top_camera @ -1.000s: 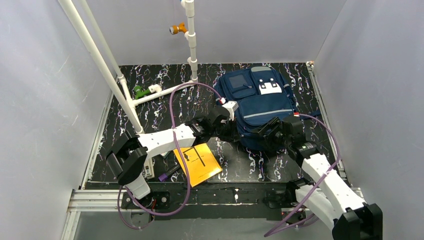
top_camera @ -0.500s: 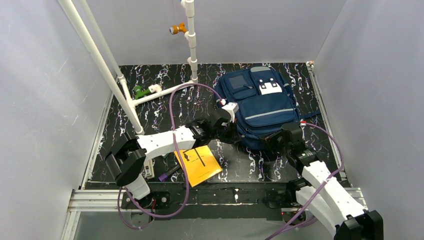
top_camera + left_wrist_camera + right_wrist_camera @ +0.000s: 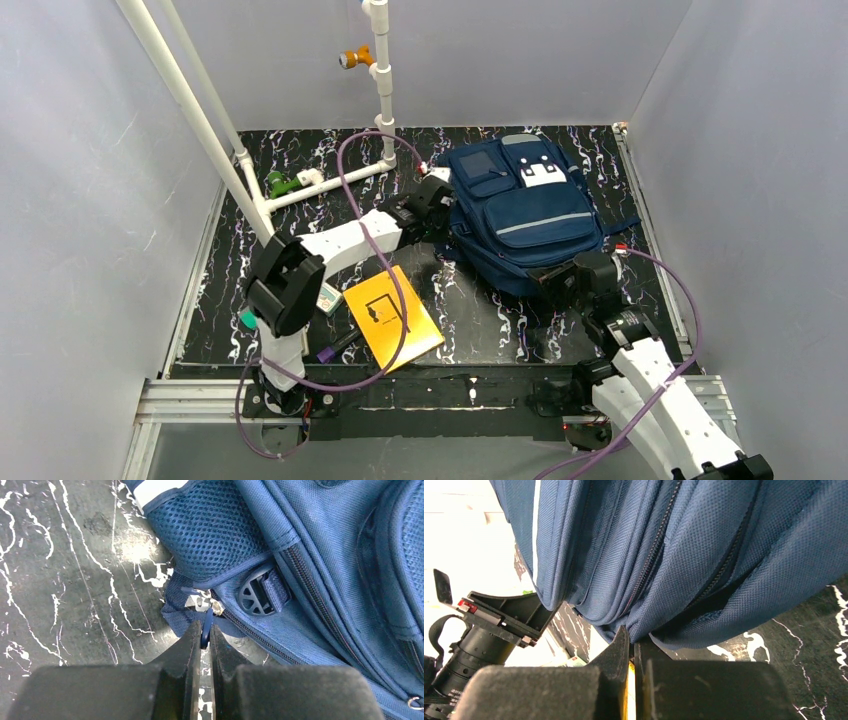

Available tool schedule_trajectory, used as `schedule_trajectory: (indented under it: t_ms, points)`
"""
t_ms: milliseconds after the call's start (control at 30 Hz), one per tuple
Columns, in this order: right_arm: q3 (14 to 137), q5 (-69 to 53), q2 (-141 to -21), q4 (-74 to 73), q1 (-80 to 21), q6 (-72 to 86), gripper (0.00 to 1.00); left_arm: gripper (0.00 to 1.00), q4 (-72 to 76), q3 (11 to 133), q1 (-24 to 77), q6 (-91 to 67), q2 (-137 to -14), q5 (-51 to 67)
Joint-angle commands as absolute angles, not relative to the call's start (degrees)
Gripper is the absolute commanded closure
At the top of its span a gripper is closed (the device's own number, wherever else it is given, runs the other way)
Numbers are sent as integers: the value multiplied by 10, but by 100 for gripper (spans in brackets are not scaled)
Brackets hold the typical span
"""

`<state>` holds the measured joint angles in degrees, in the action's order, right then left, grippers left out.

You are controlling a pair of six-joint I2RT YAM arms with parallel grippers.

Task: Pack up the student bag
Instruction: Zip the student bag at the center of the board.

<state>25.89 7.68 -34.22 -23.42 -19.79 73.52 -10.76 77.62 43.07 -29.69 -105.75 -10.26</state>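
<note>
The navy student bag (image 3: 520, 215) lies flat at the back right of the table, its white patch (image 3: 542, 176) facing up. At the bag's left side my left gripper (image 3: 445, 203) is shut on a blue zip pull (image 3: 205, 625), close to the mesh side pocket (image 3: 210, 535) and a black buckle (image 3: 257, 590). The right gripper (image 3: 557, 282) is at the bag's near edge. In the right wrist view that gripper (image 3: 631, 639) pinches a fold of the bag's fabric (image 3: 659, 625) just below a zip line, lifting it off the table.
A yellow notebook (image 3: 393, 317) lies near the front, with a purple pen (image 3: 333, 348) and a small white-green box (image 3: 327, 297) to its left. A white pipe frame (image 3: 320, 182) with a green fitting (image 3: 281, 184) stands at the back left.
The left gripper has travelled along the bag's left side toward the far end, keeping hold of the zip pull. The right gripper closed on the bag's near edge and drew back slightly.
</note>
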Motion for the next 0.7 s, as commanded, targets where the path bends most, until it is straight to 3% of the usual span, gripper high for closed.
schedule_trajectory:
  t_ms: [0,200,267,300,333,400,500,533,667]
  points:
    - [293,108,-306,-249,-189,695,99,100,-171,861,407,-259,-1096,-236]
    - [255,-12,-329,-187,-198,664,99,100,-111,908,409,-244,-1130,-123]
    - [207,-2,-325,-59,-249,716,99,100,-134,977,410,-226,-1167,-68]
    - [228,15,-401,21,-314,712,99,100,-152,1011,409,-205,-1187,-47]
    - [309,-20,-567,37,-403,635,79,100,-197,1065,402,-173,-1204,-63]
    - [416,-75,-686,-50,-435,555,52,65,-295,1122,374,-167,-1206,-84]
    - [397,-87,-647,-59,-438,472,17,28,-286,1006,351,-164,-1086,-56]
    - [433,-54,-623,-139,-437,411,3,23,-290,962,351,-182,-1040,-21]
    - [518,12,-622,-253,-433,316,2,21,-255,867,351,-227,-963,45]
